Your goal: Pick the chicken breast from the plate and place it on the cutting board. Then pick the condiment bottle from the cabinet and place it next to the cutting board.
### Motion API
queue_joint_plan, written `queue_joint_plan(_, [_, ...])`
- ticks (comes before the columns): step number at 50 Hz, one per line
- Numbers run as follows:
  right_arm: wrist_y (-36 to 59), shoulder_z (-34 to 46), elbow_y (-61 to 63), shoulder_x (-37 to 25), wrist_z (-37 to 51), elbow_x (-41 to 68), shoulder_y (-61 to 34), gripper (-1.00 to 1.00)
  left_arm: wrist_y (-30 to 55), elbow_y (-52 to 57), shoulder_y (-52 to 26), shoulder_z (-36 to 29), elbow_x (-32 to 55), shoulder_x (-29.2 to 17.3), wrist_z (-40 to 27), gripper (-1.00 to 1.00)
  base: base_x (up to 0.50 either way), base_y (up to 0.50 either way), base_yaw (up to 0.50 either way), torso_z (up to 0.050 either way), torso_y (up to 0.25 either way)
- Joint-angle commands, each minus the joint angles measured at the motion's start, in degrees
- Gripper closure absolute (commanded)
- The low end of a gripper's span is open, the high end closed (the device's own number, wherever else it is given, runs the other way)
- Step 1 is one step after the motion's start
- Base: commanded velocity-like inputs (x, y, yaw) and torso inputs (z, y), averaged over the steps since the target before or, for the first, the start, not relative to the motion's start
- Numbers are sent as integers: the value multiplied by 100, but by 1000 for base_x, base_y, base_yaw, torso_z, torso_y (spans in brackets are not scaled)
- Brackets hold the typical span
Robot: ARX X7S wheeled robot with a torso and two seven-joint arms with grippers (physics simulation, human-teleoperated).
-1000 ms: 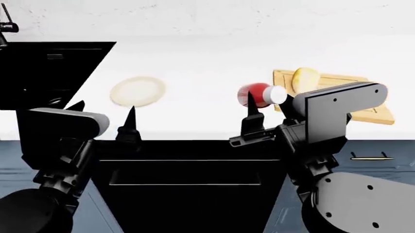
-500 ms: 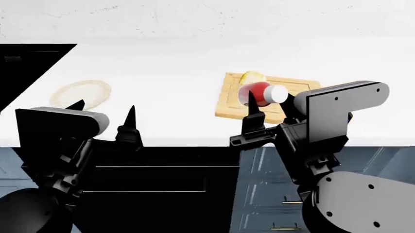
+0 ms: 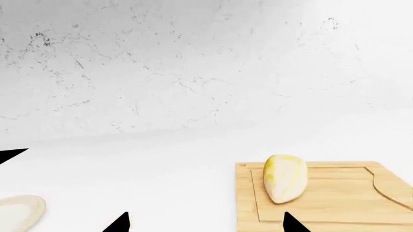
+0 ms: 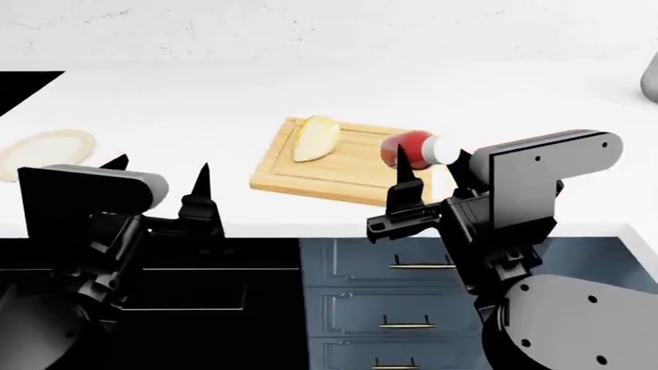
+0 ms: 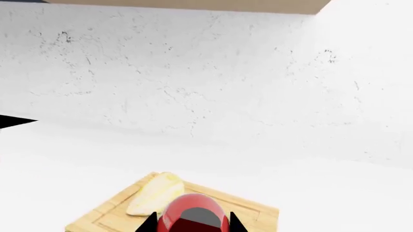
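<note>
Surroundings: a white countertop (image 4: 206, 104) ran across the head view, backed by a white marbled wall (image 3: 161, 63) with fine grey veins; blue-grey drawer fronts (image 4: 391, 266) with brass bar handles sat below the counter edge, and a black recess opened under the counter at the robot's left.
In the way: the right arm's large black bracket (image 4: 535, 181) covered the counter just right of the cutting board; a grey rounded object showed only partly at the far right edge of the head view, too cropped to name.
Cutting board: the cutting board (image 4: 344, 162) was a rectangular light wooden slab with a groove near its rim and a curved cut line at one end, lying flat on the counter.
Chicken breast: the chicken breast (image 4: 314, 138) was smooth, pale yellow and teardrop-shaped, and lay on the board toward its left end.
Plate: the plate (image 4: 46, 150) was round and cream-white, on the counter well apart from the board, at the robot's left.
Condiment bottle: the condiment bottle (image 4: 417, 149) was red with a white cap, held tipped sideways above the board's right end, cap pointing right.
Right gripper: the right gripper (image 4: 427, 173) was clamped on the bottle, black pointed fingers on either side of its red body.
Left gripper: the left gripper (image 4: 159, 177) held nothing, its fingers spread apart at the counter's front edge.
</note>
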State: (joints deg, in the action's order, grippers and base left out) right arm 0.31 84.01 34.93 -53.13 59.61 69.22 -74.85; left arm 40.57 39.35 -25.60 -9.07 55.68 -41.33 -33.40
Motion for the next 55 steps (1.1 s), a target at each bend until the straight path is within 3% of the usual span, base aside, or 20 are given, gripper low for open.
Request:
queue_joint_plan(1, [92,-60,-11,37,10,-29,-30,100,26,-33,-42,46,4,-78,-15,-100,0,0,0,0,0])
queue_joint_plan(8, [105,-82,-13,44,31,-13,-40,100,40,-5,-61,74,43,-106,-44,-100,57,-10,0,0,0])
queue_joint_plan(25, [244,-105,2,12,36,54,-120,100,194,23,-203,-35,71,-213,-10,-100,491,-198,0,0,1])
queue_joint_plan(31, [705,-248,39,-173,-382,975,-720,100,886,-291,-1295,-325,432,-461,438,-100,313,-93,0,0,2])
queue_joint_plan(40, [1143,-679,-193,-456,-1030,2422,-1631,100,1431,-1096,-2512,-294,1160,-290,661,-100,0,0,0,0,0])
queue_joint_plan(47, [2174,-878,-939,-549,-1502,3927,-2612,100,1655,-1376,-2952,-317,1310,-294,674,-100,0,0,0,0,1])
queue_joint_plan(55, [3152,-826,-1638,-489,-1581,4546,-3288,100,1660,-1530,-3072,-498,1141,-177,724,-100,0,0,0,0,0])
